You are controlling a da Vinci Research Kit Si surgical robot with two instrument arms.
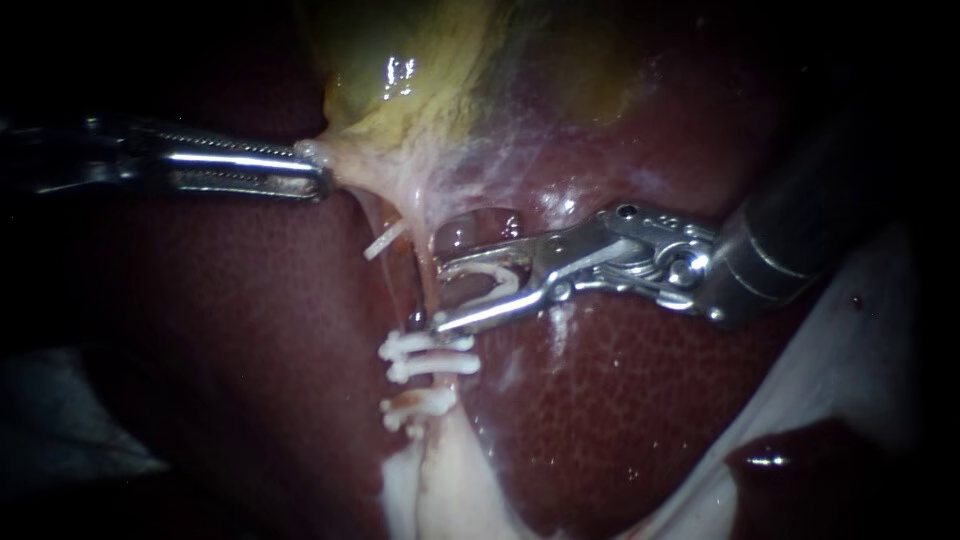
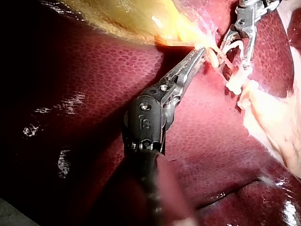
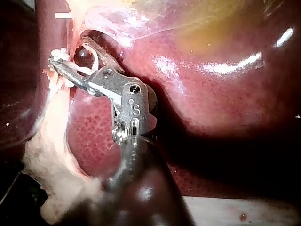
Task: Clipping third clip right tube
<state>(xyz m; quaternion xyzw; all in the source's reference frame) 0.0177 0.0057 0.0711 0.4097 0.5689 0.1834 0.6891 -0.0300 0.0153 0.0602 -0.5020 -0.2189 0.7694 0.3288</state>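
My right instrument (image 1: 442, 293) comes in from the right, its jaws standing wide apart with a white clip (image 1: 490, 281) seated between them. The jaws are beside the thin pale right tube (image 1: 426, 283) just above three white clips (image 1: 430, 355) that sit across it. From the left, my left instrument (image 1: 315, 175) is shut on the pale neck tissue under the yellow-green gallbladder (image 1: 420, 80), holding it taut. In the right wrist view the jaws (image 3: 67, 47) are beside the tube, near the lower clips (image 3: 56, 70). The left wrist view shows the left jaws (image 2: 200, 56) gripping the tissue.
Dark red liver (image 1: 620, 400) lies all around and under the tube. A short white clip piece (image 1: 385, 240) sits on a strand left of the tube. Pale fatty tissue (image 1: 440, 480) hangs below the clips. A white sheet (image 1: 860, 340) lies at lower right.
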